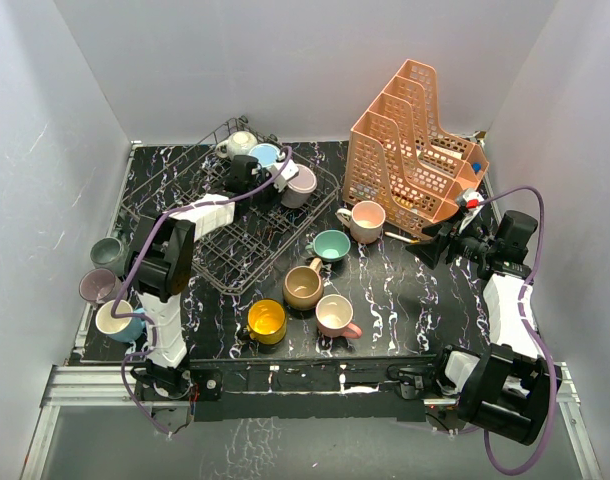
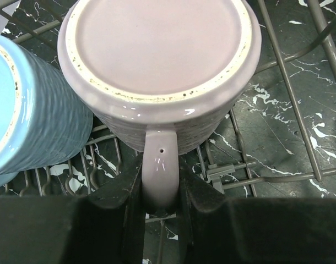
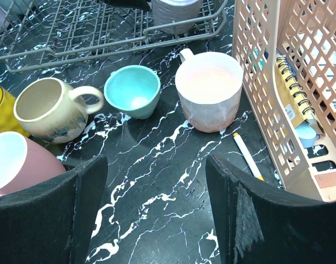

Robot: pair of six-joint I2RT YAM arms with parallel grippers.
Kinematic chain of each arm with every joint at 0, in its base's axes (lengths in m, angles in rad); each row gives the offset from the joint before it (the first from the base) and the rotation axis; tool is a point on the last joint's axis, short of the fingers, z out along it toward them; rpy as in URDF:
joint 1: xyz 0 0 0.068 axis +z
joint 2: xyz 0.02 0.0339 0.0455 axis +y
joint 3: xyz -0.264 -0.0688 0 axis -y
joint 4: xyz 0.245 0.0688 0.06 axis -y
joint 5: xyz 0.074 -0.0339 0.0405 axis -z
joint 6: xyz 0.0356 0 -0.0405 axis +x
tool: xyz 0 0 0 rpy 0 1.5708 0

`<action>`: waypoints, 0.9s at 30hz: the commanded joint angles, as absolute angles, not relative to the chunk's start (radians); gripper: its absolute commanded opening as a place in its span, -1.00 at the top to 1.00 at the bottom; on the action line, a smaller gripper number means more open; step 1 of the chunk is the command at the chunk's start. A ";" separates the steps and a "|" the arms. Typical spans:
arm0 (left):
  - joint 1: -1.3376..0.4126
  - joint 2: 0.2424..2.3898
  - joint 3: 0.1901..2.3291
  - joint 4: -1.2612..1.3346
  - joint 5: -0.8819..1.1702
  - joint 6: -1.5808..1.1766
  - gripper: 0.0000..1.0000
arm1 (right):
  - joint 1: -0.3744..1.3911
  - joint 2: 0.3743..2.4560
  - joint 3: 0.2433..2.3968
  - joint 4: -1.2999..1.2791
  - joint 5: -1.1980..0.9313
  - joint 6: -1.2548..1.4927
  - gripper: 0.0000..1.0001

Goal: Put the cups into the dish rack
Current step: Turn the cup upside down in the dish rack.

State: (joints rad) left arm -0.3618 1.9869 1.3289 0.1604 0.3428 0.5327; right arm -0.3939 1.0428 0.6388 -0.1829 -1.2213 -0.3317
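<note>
My left hand (image 2: pixel 160 201) is clamped on the handle of the lilac ceramic mug (image 2: pixel 162 71), holding it bottom-up over the dark grey wire dish rack (image 2: pixel 289 82) near the far edge of the table (image 3: pixel 157 137), left of its middle. A blue ribbed cup (image 2: pixel 30 115) lies just beside it, so I judge a knock to be the danger. If I let go before the rim settles between the tines, the mug may roll into that neighbour or tip over the rack's side. My left wrist view shows the grip, but not whether the rim rests on wire. The top view shows the mug's place in the rack. My right hand (image 3: pixel 156 170) hangs with its fingers apart near the right edge, facing a pale pink cup (image 3: pixel 209 91) and a teal cup (image 3: pixel 133 91).
</note>
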 commanded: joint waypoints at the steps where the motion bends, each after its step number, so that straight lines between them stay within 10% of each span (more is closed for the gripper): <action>1: -0.345 1.978 1.382 0.236 0.330 0.539 1.00 | -0.399 1.044 0.643 -0.152 -1.217 -0.347 -0.48; 17: -0.313 2.055 1.376 0.322 0.306 0.414 1.00 | -0.399 1.046 0.644 -0.155 -1.220 -0.348 -0.48; 27: -0.305 2.062 1.379 0.302 0.266 0.383 0.52 | -0.399 1.051 0.644 -0.155 -1.221 -0.350 -0.48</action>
State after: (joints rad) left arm -0.3252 2.0708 1.3487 0.2996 0.3210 0.3771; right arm -0.3939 1.0470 0.6388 -0.1833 -1.2213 -0.3363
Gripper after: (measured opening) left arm 0.205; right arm 0.742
